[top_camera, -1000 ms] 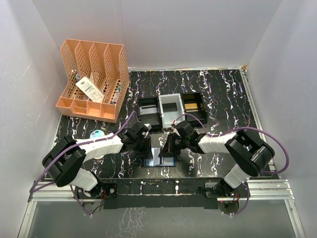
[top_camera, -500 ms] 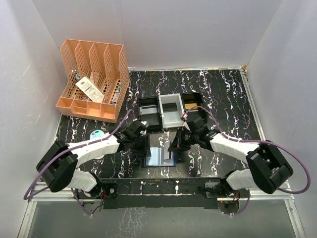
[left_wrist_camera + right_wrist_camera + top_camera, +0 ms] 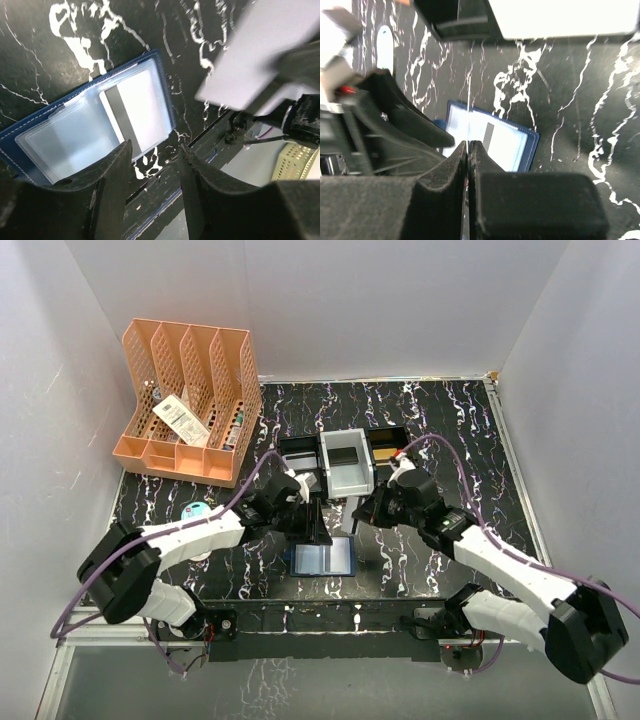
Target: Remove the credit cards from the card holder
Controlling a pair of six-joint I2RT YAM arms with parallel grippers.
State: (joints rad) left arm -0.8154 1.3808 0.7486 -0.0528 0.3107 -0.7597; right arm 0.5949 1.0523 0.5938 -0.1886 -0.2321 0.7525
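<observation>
The navy-blue card holder (image 3: pixel 322 558) lies open near the table's front edge. It also shows in the left wrist view (image 3: pixel 75 145) and the right wrist view (image 3: pixel 530 142). A pale card with a dark stripe (image 3: pixel 135 115) sits in its right inner face (image 3: pixel 489 137). My right gripper (image 3: pixel 363 515) is shut on another credit card and holds it above the holder's right side. That card is edge-on in the right wrist view (image 3: pixel 469 100) and a pale sheet in the left wrist view (image 3: pixel 250 55). My left gripper (image 3: pixel 313 525) hangs open and empty (image 3: pixel 155 147) over the holder's far edge.
Black and grey trays (image 3: pixel 345 465) stand just behind the card holder. A peach file organiser (image 3: pixel 185 405) is at the back left. A pale blue oval case (image 3: pixel 197 511) lies just behind my left forearm, partly under it.
My right gripper has lifted up and back from the card holder with a card in it. My left gripper has shifted right, off the holder's left side.
</observation>
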